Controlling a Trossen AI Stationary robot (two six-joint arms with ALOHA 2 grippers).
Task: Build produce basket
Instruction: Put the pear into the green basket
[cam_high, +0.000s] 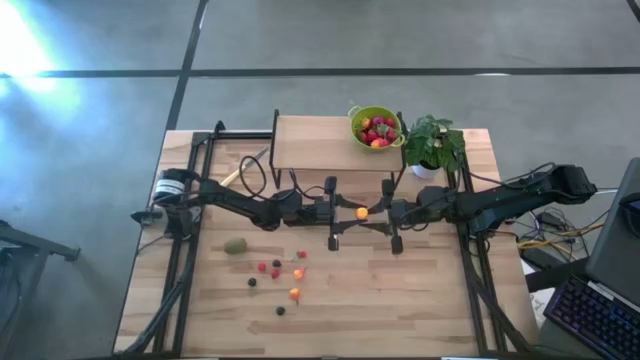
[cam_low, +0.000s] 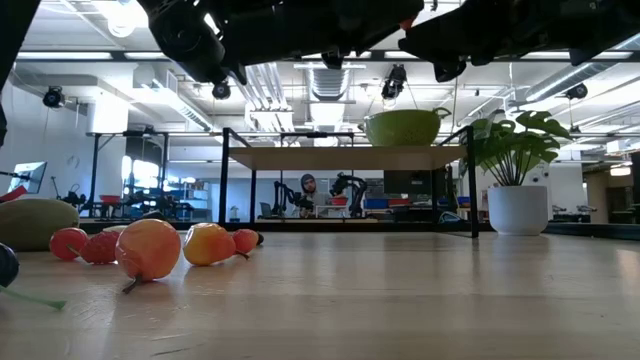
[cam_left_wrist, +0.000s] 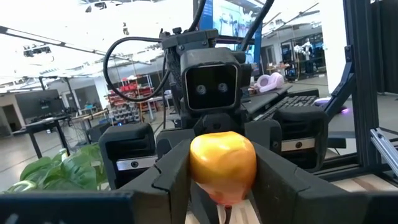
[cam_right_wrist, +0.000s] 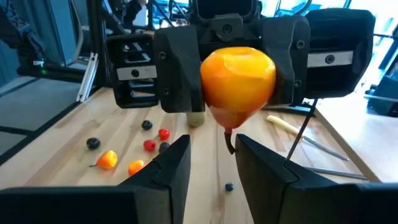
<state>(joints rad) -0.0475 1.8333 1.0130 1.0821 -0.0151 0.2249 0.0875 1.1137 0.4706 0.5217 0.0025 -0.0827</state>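
Orange fruit (cam_high: 361, 212) held in the left gripper, unlabelled.

On the table (cam_high: 420, 300) lie one kiwi (cam_high: 235, 245), three red berries (cam_high: 263, 267), three dark berries (cam_high: 252, 282) and two orange fruits (cam_high: 295, 294) at 7 o'clock; one orange fruit (cam_high: 361, 212) hangs at the centre.

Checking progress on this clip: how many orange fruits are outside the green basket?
3. One orange fruit is clamped in the left gripper over mid-table, facing the open right gripper; two more lie on the table among loose berries. The basket may hide others.
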